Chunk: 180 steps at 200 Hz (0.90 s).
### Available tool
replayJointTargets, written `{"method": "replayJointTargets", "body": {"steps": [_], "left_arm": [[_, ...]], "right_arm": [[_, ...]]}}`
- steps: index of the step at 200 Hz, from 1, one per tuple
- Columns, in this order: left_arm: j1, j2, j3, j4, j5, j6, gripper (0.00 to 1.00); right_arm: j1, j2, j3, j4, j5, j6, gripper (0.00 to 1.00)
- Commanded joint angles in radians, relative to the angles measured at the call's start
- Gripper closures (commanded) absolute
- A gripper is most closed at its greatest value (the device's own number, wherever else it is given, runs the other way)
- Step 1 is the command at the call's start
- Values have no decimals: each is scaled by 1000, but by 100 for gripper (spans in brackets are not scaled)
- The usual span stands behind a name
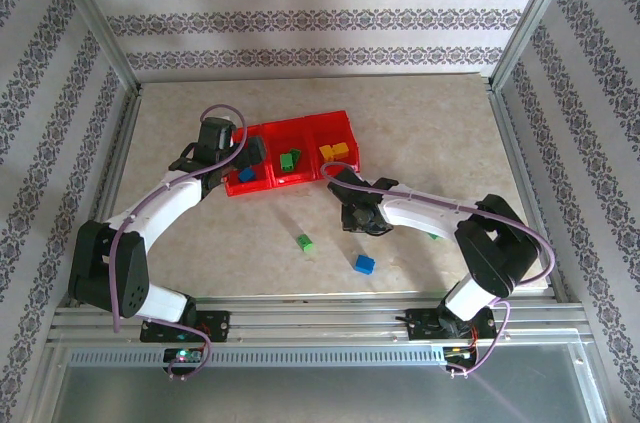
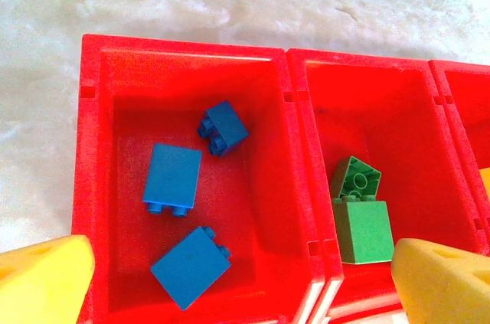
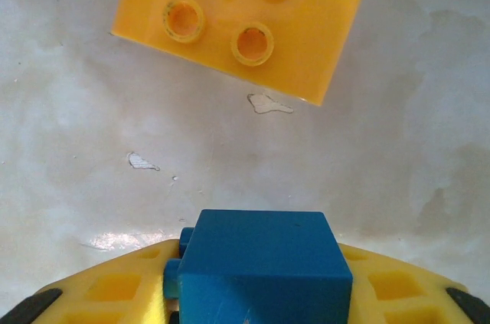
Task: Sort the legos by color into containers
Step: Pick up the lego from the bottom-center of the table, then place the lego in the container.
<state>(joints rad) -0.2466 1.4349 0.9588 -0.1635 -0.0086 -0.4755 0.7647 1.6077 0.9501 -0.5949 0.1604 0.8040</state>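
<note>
The right gripper [image 1: 357,217] is squeezing a studded blue brick [image 3: 260,263] between soft yellow pads [image 3: 115,293], to carry it. A studded orange brick [image 3: 237,21] is lying just ahead. The left gripper [image 2: 245,282] is hanging wide open right above a shiny red bin [image 2: 96,148] holding 3 blue bricks [image 2: 172,178].

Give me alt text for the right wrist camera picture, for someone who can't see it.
A blue brick sits gripped between the right gripper's yellow fingers at the bottom of the frame. Ahead of it, a yellow-orange brick lies on the pale marbled table, studs showing, apart from the blue one.
</note>
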Motion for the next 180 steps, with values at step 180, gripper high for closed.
{"method": "replayJointTargets", "body": {"steps": [180], "left_arm": [[25,-373,-277,-46,-324,-107,0]], "right_arm": [[109,531,966,0,-24,-403,77]]}}
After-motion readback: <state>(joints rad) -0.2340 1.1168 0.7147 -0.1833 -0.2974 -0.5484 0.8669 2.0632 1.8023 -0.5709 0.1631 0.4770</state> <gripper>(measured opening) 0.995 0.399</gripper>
